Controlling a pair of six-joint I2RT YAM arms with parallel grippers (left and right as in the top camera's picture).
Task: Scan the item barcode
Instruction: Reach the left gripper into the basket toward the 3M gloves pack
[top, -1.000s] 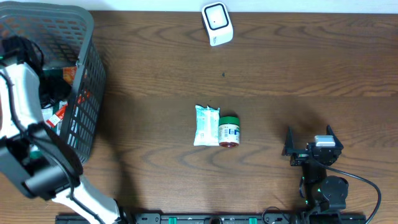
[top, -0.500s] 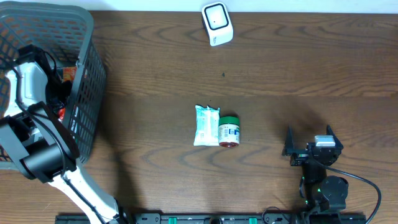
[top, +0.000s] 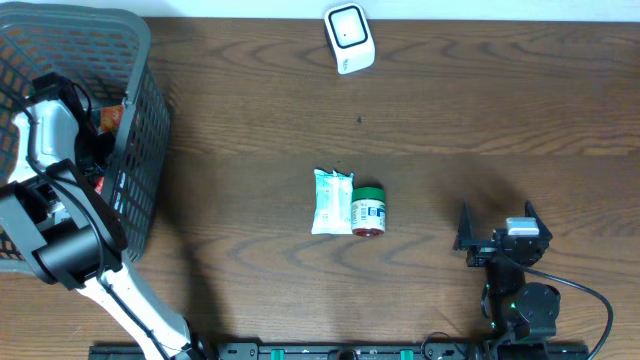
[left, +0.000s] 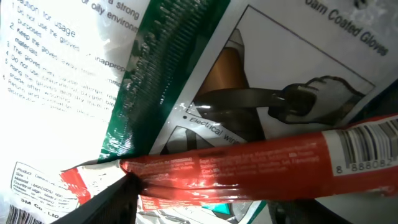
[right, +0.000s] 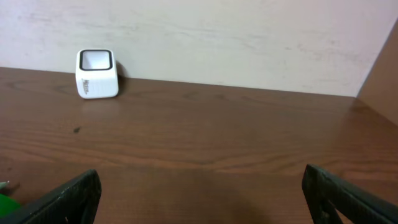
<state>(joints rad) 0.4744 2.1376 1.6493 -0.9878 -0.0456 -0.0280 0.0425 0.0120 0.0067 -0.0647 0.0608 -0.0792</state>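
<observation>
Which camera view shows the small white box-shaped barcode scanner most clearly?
The right wrist view: the small white box-shaped barcode scanner stands unobstructed, showing its front and dark-framed top window. The overhead view shows it mostly from above. The left wrist view misses it.

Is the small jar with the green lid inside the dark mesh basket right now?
No, the small green-lidded jar lies on the brown wooden table beside a white plastic packet, well away from the dark mesh basket.

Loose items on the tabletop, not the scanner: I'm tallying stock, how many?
2: a white packet and a green-lidded jar side by side mid-table. Others in the basket are partly hidden.
</observation>
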